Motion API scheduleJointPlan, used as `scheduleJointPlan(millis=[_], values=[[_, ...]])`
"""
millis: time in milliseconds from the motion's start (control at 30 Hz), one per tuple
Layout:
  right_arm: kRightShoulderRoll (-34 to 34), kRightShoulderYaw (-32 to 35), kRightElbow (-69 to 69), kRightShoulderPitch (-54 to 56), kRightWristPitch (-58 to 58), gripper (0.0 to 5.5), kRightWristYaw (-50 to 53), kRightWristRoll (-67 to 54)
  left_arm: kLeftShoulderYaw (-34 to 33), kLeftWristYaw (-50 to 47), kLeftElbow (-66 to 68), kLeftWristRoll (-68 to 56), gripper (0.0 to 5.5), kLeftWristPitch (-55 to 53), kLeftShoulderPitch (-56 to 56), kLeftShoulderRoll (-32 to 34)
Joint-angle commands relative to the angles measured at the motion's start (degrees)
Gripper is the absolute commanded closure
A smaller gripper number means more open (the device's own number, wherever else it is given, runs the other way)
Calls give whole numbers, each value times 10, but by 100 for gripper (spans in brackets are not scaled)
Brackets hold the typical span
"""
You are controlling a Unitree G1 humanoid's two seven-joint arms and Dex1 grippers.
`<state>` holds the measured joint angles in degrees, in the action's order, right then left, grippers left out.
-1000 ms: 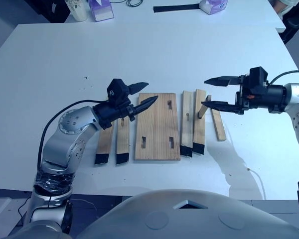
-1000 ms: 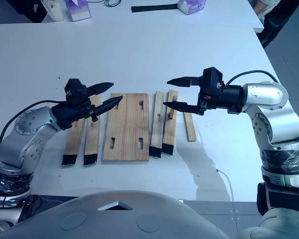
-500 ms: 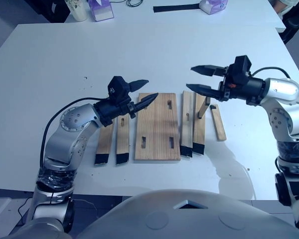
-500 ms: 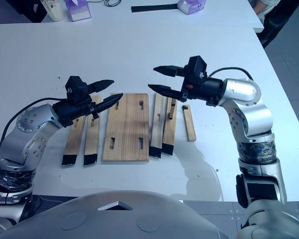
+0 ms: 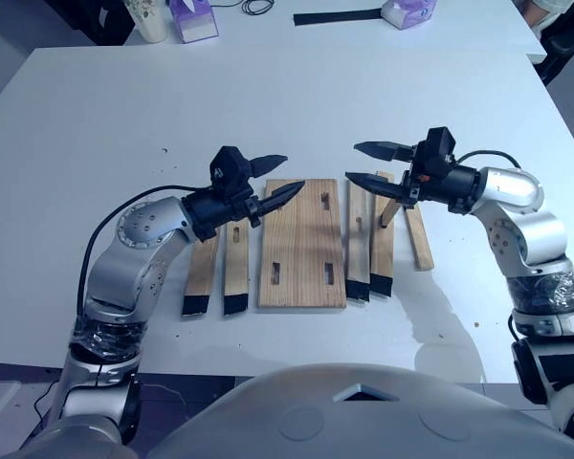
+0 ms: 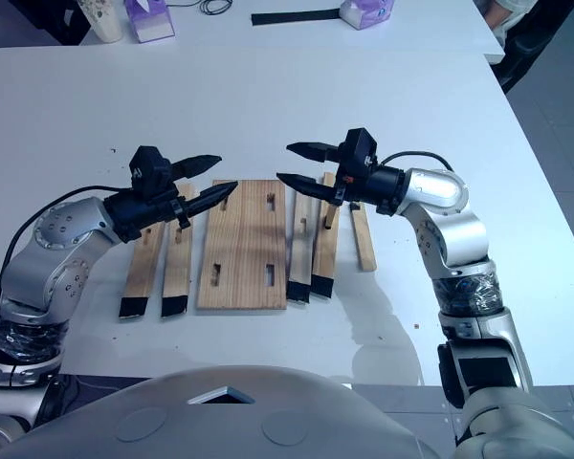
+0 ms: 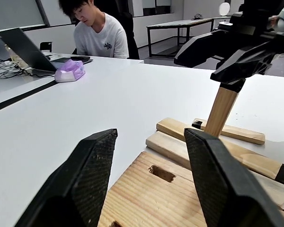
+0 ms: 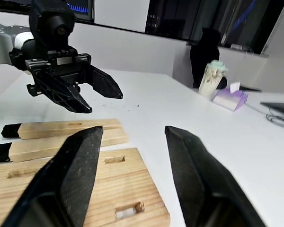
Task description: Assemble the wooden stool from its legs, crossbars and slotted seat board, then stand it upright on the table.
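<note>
**Both grippers open over loose stool parts, one short stick already fitted in a leg**

Head views: the seat board (image 5: 303, 244) lies flat on the table (image 5: 297, 105), toward its near edge and about midway along it. Two legs (image 5: 220, 268) lie beside one long side of the board. Two more legs (image 5: 371, 239) lie beside the other side, with a crossbar (image 5: 419, 237) just past them. A short stick (image 5: 392, 204) stands tilted off that second pair. The left gripper (image 5: 292, 172) hovers over the board's far corner, fingers apart and empty. The right gripper (image 6: 284, 162) hovers over the far ends of the second pair, fingers apart and empty.

Left wrist view: its own fingers (image 7: 92, 175) spread wide above a slot in the board. The stick's top sits right under the right gripper; whether they touch cannot be told.

Right wrist view: its fingers (image 8: 194, 184) are wide, with the board below and the left gripper opposite.

Judgement: the next pick is pending. It is best to lower onto one piece only, with the fingers across its narrow width near mid-length. The arms should stay apart and the tilted stick should not be knocked.
</note>
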<state>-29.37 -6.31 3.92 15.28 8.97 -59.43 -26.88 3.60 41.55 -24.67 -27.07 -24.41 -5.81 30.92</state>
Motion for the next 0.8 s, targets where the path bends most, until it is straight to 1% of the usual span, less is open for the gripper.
scheduleJointPlan(millis=[33,133,200,267,300,367,433,533,567,633,800], values=[[5,29,52,-6,64,307,36,-42,-2,2,2,4,287,-7,-2,6],[4,68,154,13,134,307,79,-133,-4,-7,-5,6,287,-6,10,3],[7,89,228,12,191,307,126,-217,-7,-14,-9,7,287,-5,19,0],[5,83,291,-19,235,307,160,-279,-10,-25,-7,15,287,-1,27,-2],[-8,72,319,-51,250,307,158,-288,-10,-30,-5,18,287,0,29,-2],[-50,53,341,-129,261,307,127,-263,-13,-34,-4,21,287,0,33,-1],[-97,41,325,-207,233,307,84,-198,-13,-34,-6,22,287,-3,35,2],[-157,3,262,-288,118,307,24,-46,-15,-41,7,33,287,-5,34,7],[-163,-5,239,-300,85,307,14,-13,-16,-42,10,35,287,-4,33,6],[-153,-14,181,-291,40,307,15,33,-16,-42,14,38,287,-3,31,5],[-129,-42,76,-253,-34,307,12,106,-10,-41,23,52,287,1,24,4]])
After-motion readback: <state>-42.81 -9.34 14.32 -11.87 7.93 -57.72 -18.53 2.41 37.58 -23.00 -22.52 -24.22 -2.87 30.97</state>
